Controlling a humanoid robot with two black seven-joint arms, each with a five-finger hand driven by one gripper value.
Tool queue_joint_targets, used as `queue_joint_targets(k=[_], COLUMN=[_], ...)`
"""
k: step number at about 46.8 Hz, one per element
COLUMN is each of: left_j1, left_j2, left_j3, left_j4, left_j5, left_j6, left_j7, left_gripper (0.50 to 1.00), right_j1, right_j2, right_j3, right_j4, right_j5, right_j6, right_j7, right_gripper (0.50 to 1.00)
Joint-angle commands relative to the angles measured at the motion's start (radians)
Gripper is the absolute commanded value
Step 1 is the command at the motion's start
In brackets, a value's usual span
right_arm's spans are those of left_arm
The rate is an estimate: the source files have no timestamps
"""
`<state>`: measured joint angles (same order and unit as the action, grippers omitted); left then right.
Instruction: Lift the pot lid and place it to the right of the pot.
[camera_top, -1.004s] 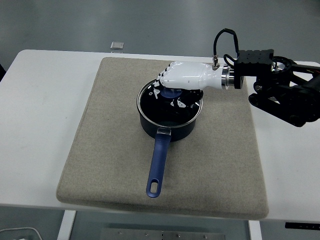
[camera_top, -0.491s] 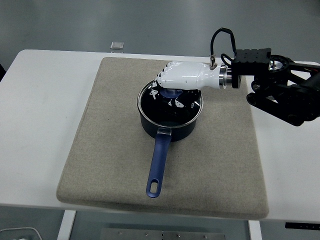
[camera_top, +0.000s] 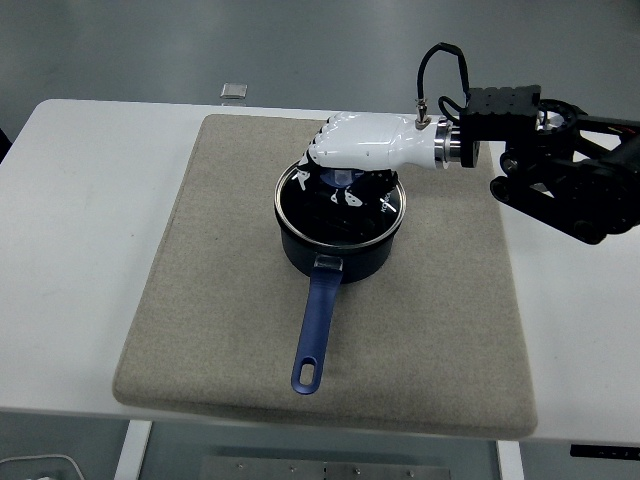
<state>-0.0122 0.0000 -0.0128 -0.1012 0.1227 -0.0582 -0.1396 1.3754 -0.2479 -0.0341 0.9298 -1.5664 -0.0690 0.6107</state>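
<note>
- Your right hand (camera_top: 352, 150) was curled on the lid (camera_top: 342, 204), directly over the pot (camera_top: 338, 235).
- The pot's handle (camera_top: 317, 323) pointed near; bare mat (camera_top: 455, 290) lay right.

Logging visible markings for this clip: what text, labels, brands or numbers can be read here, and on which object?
One brand name can be read in the head view.
Glass lid on the pot: small white lettering near the right hand, reading "KONKA".
Small object at the table's far edge: no legible marking.
</note>
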Motion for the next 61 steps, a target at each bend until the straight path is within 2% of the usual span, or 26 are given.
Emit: queue_joint_targets(k=[1, 5, 8, 10, 18, 21, 22, 39, 61], left_j1=[0.000, 0.000, 0.000, 0.000, 0.000, 0.000, 0.000, 0.000, 0.000], left_j2=[0.000, 0.000, 0.000, 0.000, 0.000, 0.000, 0.000, 0.000, 0.000], left_j3=[0.001, -0.001, -0.001, 0.001, 0.001, 0.001, -0.001, -0.001, 0.001], left_j4=[0.000, 0.000, 0.000, 0.000, 0.000, 0.000, 0.000, 0.000, 0.000], left_j5=[0.000, 0.000, 0.000, 0.000, 0.000, 0.000, 0.000, 0.000, 0.000], left_j6=[0.000, 0.000, 0.000, 0.000, 0.000, 0.000, 0.001, 0.000, 0.000], left_j7=[0.000, 0.000, 0.000, 0.000, 0.000, 0.000, 0.000, 0.000, 0.000], left_gripper=[1.000, 1.000, 1.000, 1.000, 1.000, 1.000, 1.000, 1.000, 1.000], right_j1=[0.001, -0.006, -0.009, -0.009, -0.004, -0.003, -0.003, 0.059, 0.068], right_j2=[-0.001, -0.001, -0.001, -0.001, -0.001, -0.002, -0.002, -0.014, -0.021], right_j3=[0.003, 0.006, 0.006, 0.005, 0.005, 0.003, 0.000, -0.044, -0.072], right_j4=[0.015, 0.026, 0.030, 0.032, 0.034, 0.034, 0.034, 0.032, 0.021], right_j5=[0.006, 0.026, 0.040, 0.045, 0.045, 0.045, 0.043, 0.032, -0.027], right_j6=[0.001, 0.008, 0.009, 0.012, 0.031, 0.032, 0.032, 0.034, 0.024], right_j7=[0.000, 0.000, 0.000, 0.000, 0.000, 0.000, 0.000, 0.000, 0.000], right_gripper=[0.500, 0.500, 0.641, 0.692, 0.774, 0.886, 0.897, 0.899, 0.899])
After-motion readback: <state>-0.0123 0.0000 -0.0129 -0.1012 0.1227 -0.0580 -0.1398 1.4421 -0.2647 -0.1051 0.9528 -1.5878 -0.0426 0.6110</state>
